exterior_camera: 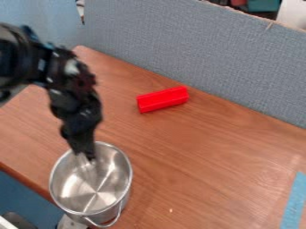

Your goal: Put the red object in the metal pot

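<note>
The red object (163,98), a small bright red block, lies on the brown wooden table (216,152) toward the back, near the grey partition. The metal pot (91,183), round and shiny with nothing inside, stands at the table's front left edge. My black gripper (82,146) hangs over the pot's far rim, pointing down, well to the left of and nearer than the red block. Its fingers look pressed together with nothing between them. The arm comes in from the upper left.
A grey fabric partition (180,45) runs along the back of the table. The table's front edge passes just under the pot, and a pale blue strip (295,206) lies at the right edge.
</note>
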Robot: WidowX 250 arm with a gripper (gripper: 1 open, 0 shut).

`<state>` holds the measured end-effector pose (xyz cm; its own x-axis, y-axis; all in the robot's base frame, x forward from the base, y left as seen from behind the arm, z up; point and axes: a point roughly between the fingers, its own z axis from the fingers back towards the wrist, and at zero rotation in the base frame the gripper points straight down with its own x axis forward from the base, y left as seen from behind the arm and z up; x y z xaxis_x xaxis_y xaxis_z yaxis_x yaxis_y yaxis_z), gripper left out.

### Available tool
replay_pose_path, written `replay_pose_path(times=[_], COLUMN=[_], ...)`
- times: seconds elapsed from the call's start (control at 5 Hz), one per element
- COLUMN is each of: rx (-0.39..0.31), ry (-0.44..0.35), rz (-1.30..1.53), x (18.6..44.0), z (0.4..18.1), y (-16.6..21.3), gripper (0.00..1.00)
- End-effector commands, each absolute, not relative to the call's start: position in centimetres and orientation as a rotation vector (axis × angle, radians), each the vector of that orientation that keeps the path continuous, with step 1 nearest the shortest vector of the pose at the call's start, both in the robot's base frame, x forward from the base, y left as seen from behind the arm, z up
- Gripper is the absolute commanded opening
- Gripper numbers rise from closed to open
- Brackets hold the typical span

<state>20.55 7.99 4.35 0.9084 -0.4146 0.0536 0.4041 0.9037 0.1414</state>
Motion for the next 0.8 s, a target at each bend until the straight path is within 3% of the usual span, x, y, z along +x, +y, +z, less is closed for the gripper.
replay_pose_path(times=[0.0, 0.4, 0.6], rx=[0.134, 0.122, 0.111], ry=[-0.091, -0.052, -0.034], rz=[-0.371, -0.32, -0.292], x=[21.4, 20.1, 19.5], z=[5.3, 7.5, 8.9], y=[12.2, 7.2, 5.1], gripper=[0.0, 0.0, 1.0])
